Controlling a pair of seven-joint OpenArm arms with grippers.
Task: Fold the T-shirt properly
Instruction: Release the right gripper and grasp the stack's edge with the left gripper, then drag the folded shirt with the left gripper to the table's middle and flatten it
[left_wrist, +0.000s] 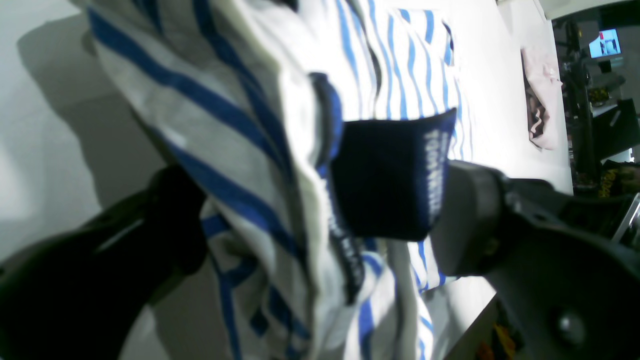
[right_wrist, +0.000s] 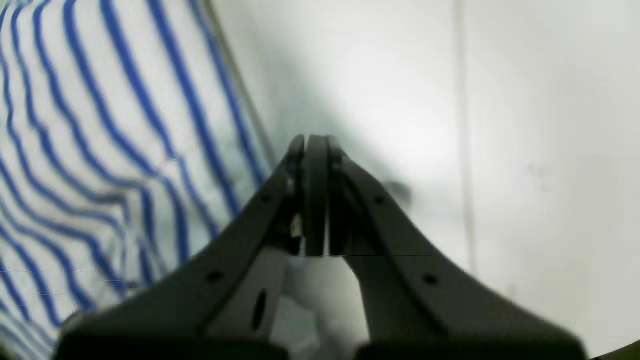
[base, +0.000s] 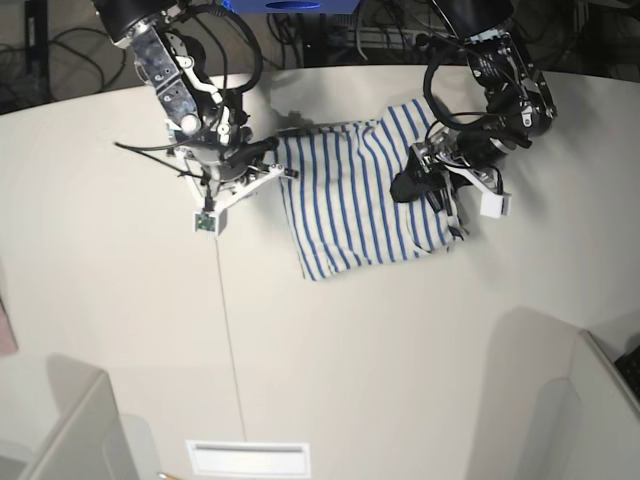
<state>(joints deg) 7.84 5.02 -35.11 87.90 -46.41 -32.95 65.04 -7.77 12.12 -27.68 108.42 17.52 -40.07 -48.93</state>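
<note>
Centrally, the white short-sleeved T-shirt (base: 355, 200) of soft knit cloth with thin blue stripes lies partly folded on the smooth, pale, matt table (base: 330, 370), its lower hem forming a slanted edge and its surface creased into shallow ripples. Seen from the left wrist view, a bunched, layered edge of the T-shirt (left_wrist: 260, 165) passes between the spread black fingers of the left gripper (left_wrist: 320, 220); a dark navy woven label (left_wrist: 387, 177) with pale lettering hangs against the rounded finger (left_wrist: 470, 220) on one side, while the other finger (left_wrist: 170, 220) stands beside the cloth. Whether these parted jaws press the fabric cannot be told. In the base view this gripper (base: 432, 182) sits over the garment's edge. The right gripper (right_wrist: 315, 145), of black moulded plastic with tapering fingers, is clenched on nothing, its tips meeting just beside the striped cloth's border (right_wrist: 100, 150) above bare table. A thin seam line (base: 228, 330) runs across the tabletop.
</note>
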